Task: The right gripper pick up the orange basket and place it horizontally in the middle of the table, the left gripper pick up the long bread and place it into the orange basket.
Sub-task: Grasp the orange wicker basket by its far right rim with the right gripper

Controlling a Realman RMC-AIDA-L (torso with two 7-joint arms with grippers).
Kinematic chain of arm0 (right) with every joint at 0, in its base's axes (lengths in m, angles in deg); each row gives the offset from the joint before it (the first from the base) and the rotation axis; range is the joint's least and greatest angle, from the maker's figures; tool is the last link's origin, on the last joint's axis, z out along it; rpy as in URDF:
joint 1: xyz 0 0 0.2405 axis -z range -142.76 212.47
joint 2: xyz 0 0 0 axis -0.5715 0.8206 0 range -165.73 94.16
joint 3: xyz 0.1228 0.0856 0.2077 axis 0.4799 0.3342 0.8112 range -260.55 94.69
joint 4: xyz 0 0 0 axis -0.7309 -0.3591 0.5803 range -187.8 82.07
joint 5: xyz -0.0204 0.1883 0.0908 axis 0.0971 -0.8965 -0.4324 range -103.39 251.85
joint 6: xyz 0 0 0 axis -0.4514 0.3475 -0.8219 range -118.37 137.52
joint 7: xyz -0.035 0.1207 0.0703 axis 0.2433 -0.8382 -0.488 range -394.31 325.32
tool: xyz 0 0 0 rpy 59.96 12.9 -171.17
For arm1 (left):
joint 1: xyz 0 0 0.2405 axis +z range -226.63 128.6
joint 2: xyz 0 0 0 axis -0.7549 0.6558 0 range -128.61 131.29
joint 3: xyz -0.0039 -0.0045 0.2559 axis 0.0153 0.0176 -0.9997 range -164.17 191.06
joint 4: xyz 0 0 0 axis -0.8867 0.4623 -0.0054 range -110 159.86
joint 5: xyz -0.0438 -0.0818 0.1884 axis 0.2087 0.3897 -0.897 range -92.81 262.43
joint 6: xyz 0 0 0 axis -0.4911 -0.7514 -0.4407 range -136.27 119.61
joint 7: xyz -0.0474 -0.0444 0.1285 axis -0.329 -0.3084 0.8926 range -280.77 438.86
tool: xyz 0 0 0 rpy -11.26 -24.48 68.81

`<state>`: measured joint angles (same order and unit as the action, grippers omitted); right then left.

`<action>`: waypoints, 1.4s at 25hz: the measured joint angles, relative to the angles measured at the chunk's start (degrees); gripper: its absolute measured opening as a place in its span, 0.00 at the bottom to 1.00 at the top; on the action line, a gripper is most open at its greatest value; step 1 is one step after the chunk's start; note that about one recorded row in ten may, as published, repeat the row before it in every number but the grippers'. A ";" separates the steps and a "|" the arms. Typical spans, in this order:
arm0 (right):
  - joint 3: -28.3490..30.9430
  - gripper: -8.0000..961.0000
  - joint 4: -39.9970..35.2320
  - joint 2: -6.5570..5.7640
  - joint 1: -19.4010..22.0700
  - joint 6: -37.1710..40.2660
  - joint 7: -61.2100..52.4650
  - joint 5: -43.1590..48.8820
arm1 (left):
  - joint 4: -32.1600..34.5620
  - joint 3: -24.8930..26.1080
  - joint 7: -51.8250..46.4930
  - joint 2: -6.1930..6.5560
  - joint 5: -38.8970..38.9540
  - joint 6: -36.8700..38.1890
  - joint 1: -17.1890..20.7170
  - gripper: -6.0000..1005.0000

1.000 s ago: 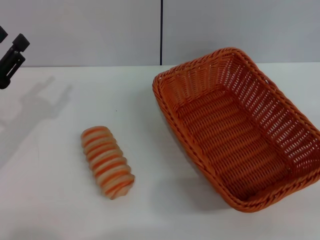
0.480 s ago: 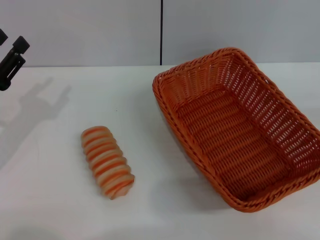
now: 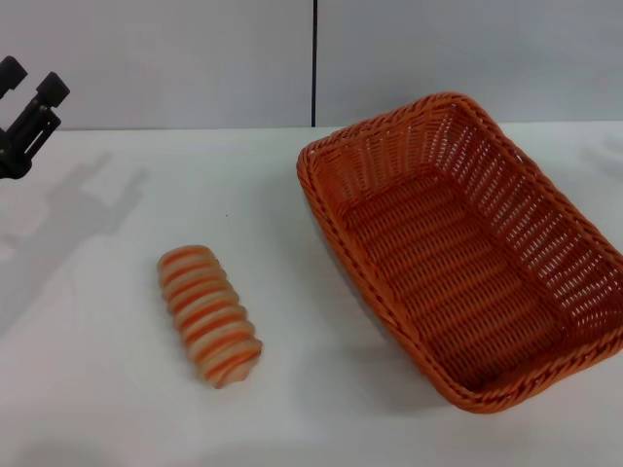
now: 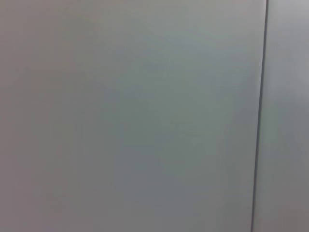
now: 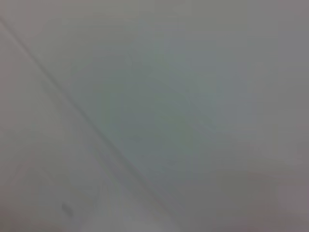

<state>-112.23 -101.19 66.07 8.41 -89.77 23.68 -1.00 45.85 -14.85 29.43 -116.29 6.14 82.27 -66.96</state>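
You are looking at wide bare surface (image 3: 117, 389) all around the long bread (image 3: 209, 314). Only the orange basket (image 3: 467, 253) is standing in the way, taking up the right side, well apart from the bread.

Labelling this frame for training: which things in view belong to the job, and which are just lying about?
Belonging to the job:
orange basket, skewed, right side of the table
long bread, on the table left of it
left gripper, raised at far left, fingers apart

Lying about:
nothing else shows
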 joint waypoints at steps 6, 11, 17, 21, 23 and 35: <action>-2.88 0.72 -1.74 -1.95 -8.29 -5.39 -6.80 13.09 | 0.00 -0.10 -0.14 -0.01 0.00 0.17 0.38 0.59; -10.29 0.72 -3.15 -1.57 -11.91 -5.81 -7.71 22.16 | 0.00 -0.09 -0.02 -0.14 0.00 0.57 0.99 0.59; -11.67 0.72 -3.07 0.50 -15.35 -5.05 -7.41 31.98 | -0.03 -0.09 -0.03 -0.16 0.01 0.71 0.93 0.59; -11.77 0.72 -2.82 3.58 -17.46 -2.88 -6.18 39.13 | -0.13 -0.26 0.03 -0.17 0.01 0.73 0.59 0.59; -11.77 0.72 -2.78 4.17 -17.63 -2.36 -5.90 39.67 | -0.13 -0.26 0.03 -0.17 0.01 0.73 0.59 0.59; -12.00 0.72 3.01 6.01 -17.90 4.76 -3.61 40.19 | -0.54 -0.36 0.26 -0.24 0.03 1.16 0.69 0.59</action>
<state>-124.23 -98.18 72.08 -9.49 -85.01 20.07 39.19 45.31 -15.21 29.69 -116.52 6.17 83.42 -66.26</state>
